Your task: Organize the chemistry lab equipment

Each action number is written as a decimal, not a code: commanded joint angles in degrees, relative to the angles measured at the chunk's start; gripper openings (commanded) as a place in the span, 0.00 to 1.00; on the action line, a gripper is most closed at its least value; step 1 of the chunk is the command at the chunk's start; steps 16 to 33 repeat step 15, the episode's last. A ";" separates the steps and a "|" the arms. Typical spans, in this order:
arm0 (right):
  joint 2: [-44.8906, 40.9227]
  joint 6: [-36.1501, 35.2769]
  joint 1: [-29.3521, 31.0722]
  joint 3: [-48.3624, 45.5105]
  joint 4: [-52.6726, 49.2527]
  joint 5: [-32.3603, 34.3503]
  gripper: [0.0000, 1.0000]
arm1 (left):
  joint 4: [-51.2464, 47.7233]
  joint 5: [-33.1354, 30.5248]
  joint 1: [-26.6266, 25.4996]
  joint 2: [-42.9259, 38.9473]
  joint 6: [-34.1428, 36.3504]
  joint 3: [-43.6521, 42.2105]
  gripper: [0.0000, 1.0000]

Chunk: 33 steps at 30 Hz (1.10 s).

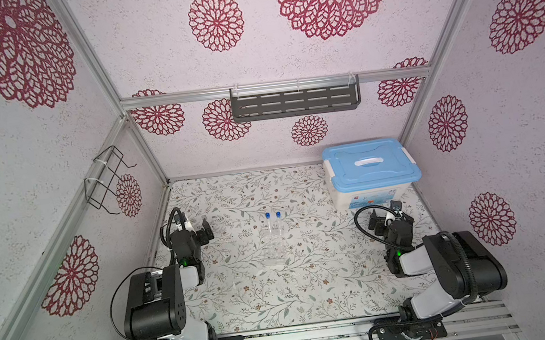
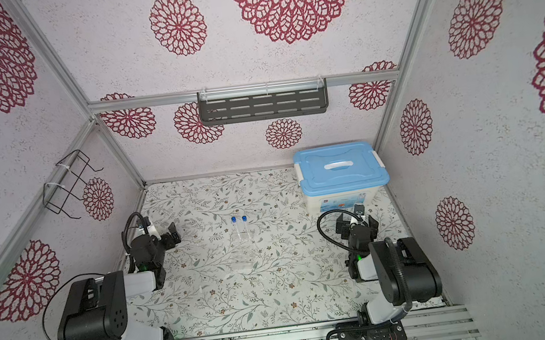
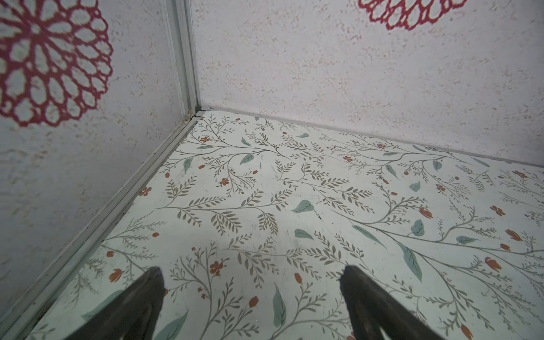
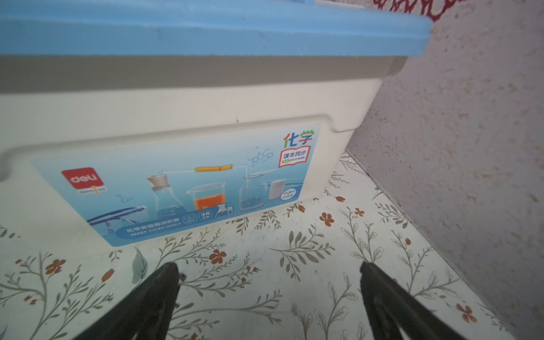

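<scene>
- Nearest me, the left arm (image 1: 154, 306) sits folded, elbow raised, forearm reaching toward the far left corner.
- At its end the left pincer (image 1: 203, 234) hangs low over the tabletop (image 1: 244, 306), jaws wide apart and empty. Its wrist view shows only bare floral surface between them.
- Midway across, two blue-capped tubes (image 1: 270, 227) appear to stand upright in the far end of a clear rack (image 1: 275, 252), whose long axis runs near to far. They lie to the right of the left pincer, which I judge the nearer one.
- Further right, the right pincer (image 1: 390, 216), jaws likewise spread and empty, faces the blue-lidded box (image 1: 368, 196), which is closed. The tubes sit well off to its left.
- Last, the right arm (image 1: 464, 267) is folded much the same way.
</scene>
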 commanded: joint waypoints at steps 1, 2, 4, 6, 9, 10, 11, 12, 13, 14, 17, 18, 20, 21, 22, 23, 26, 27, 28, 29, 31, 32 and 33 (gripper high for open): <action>-0.91 1.06 0.16 1.04 1.13 1.15 0.99 | 0.21 -0.60 -0.01 -0.02 1.13 0.70 0.97; -0.83 0.99 0.16 1.06 1.08 1.23 0.99 | 0.17 -0.55 -0.01 -0.02 1.13 0.69 0.97; -0.66 0.56 0.36 1.17 1.02 1.05 0.99 | 0.18 -0.54 -0.04 -0.02 1.13 0.69 0.97; -0.60 0.54 0.43 1.59 0.26 0.46 0.99 | 0.18 -0.53 -0.03 -0.08 1.13 0.77 0.97; -0.53 0.72 0.07 1.73 -0.04 -0.34 0.99 | 0.16 -0.57 -0.08 -0.10 1.13 0.73 0.97; -0.59 0.72 0.07 1.78 -0.03 -0.38 0.99 | 0.20 -0.57 -0.03 -0.11 1.15 0.68 0.97; -0.59 0.75 0.06 1.69 -0.02 -0.37 0.99 | 0.22 -0.56 -0.03 -0.11 1.13 0.66 0.97; -0.74 0.79 0.06 1.53 0.21 -0.40 0.99 | 0.16 -0.52 -0.05 -0.18 1.12 0.60 0.97; -0.87 0.81 0.07 1.30 0.43 -0.43 0.99 | 0.25 -0.53 -0.03 -0.19 1.15 0.68 0.97; -0.88 0.72 0.07 1.19 0.81 -0.35 0.99 | 0.29 -0.53 -0.10 -0.19 1.11 0.58 0.97; -0.96 0.41 0.15 0.89 1.36 -0.30 0.99 | 0.36 -0.63 -0.08 -0.15 1.13 0.53 0.97; -0.96 0.41 0.15 0.89 1.36 -0.30 0.99 | 0.36 -0.63 -0.08 -0.15 1.13 0.53 0.97; -0.96 0.41 0.15 0.89 1.36 -0.30 0.99 | 0.36 -0.63 -0.08 -0.15 1.13 0.53 0.97; -0.96 0.41 0.15 0.89 1.36 -0.30 0.99 | 0.36 -0.63 -0.08 -0.15 1.13 0.53 0.97; -0.96 0.41 0.15 0.89 1.36 -0.30 0.99 | 0.36 -0.63 -0.08 -0.15 1.13 0.53 0.97; -0.96 0.41 0.15 0.89 1.36 -0.30 0.99 | 0.36 -0.63 -0.08 -0.15 1.13 0.53 0.97; -0.96 0.41 0.15 0.89 1.36 -0.30 0.99 | 0.36 -0.63 -0.08 -0.15 1.13 0.53 0.97; -0.96 0.41 0.15 0.89 1.36 -0.30 0.99 | 0.36 -0.63 -0.08 -0.15 1.13 0.53 0.97; -0.96 0.41 0.15 0.89 1.36 -0.30 0.99 | 0.36 -0.63 -0.08 -0.15 1.13 0.53 0.97; -0.96 0.41 0.15 0.89 1.36 -0.30 0.99 | 0.36 -0.63 -0.08 -0.15 1.13 0.53 0.97; -0.96 0.41 0.15 0.89 1.36 -0.30 0.99 | 0.36 -0.63 -0.08 -0.15 1.13 0.53 0.97; -0.96 0.41 0.15 0.89 1.36 -0.30 0.99 | 0.36 -0.63 -0.08 -0.15 1.13 0.53 0.97; -0.96 0.41 0.15 0.89 1.36 -0.30 0.99 | 0.36 -0.63 -0.08 -0.15 1.13 0.53 0.97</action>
